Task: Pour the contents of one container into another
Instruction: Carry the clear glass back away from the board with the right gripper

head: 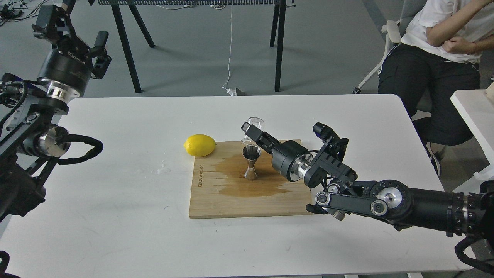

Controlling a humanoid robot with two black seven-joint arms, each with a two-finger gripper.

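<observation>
The steel hourglass jigger [251, 164] stands upright on the wooden board [231, 200], in a brown wet stain, with dark liquid in its upper cone. Just above and behind its mouth the small clear cup [255, 125] is held tipped over, mouth down towards the jigger, with my right gripper [251, 133] shut on it. That arm reaches in from the lower right across the board's right edge. My left gripper [58, 17] is raised high at the far left, off the table, far from both containers; its fingers are spread wide open.
A yellow lemon [199, 145] lies at the board's back left corner. A few clear droplets [163, 169] sit on the white table [115, 216] left of the board. A seated person [436, 46] is beyond the table's far right corner.
</observation>
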